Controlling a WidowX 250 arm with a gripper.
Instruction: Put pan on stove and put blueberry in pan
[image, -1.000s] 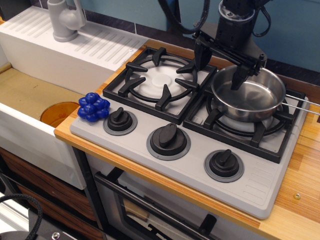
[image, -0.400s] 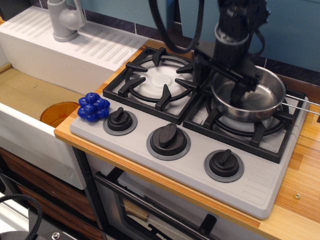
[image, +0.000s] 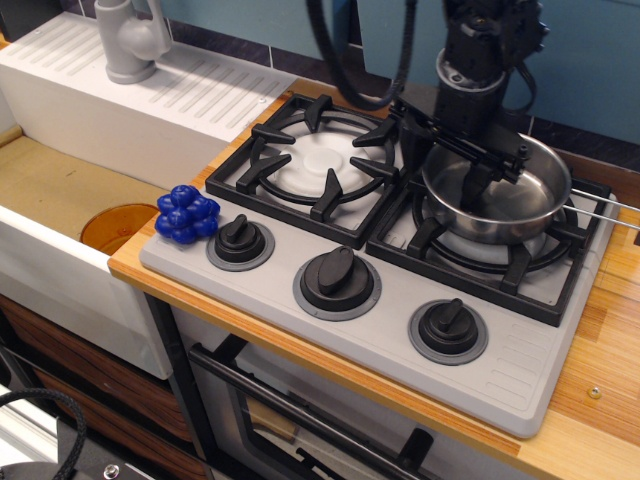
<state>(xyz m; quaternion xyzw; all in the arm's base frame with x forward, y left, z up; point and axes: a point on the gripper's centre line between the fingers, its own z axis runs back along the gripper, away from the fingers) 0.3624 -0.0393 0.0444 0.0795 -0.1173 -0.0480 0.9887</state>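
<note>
The steel pan (image: 500, 200) sits on the right burner grate of the grey stove (image: 385, 335), with its thin handle pointing right past the stove edge. My gripper (image: 445, 155) is open and empty over the pan's left rim. One finger (image: 478, 185) is inside the pan and the other is outside, toward the left burner. The blueberry (image: 187, 213), a cluster of glossy blue balls, lies at the stove's front left corner next to the left knob, far from the gripper.
A flat orange disc (image: 118, 225) lies in the sink left of the blueberry. A white drainboard (image: 150, 95) with a grey faucet (image: 130, 40) is at the back left. The left burner (image: 318, 160) is bare. Three black knobs (image: 338, 280) line the stove's front.
My gripper dipped lower over the pan's left rim, then rose slightly, staying open. The pan and the blueberry have not moved.
</note>
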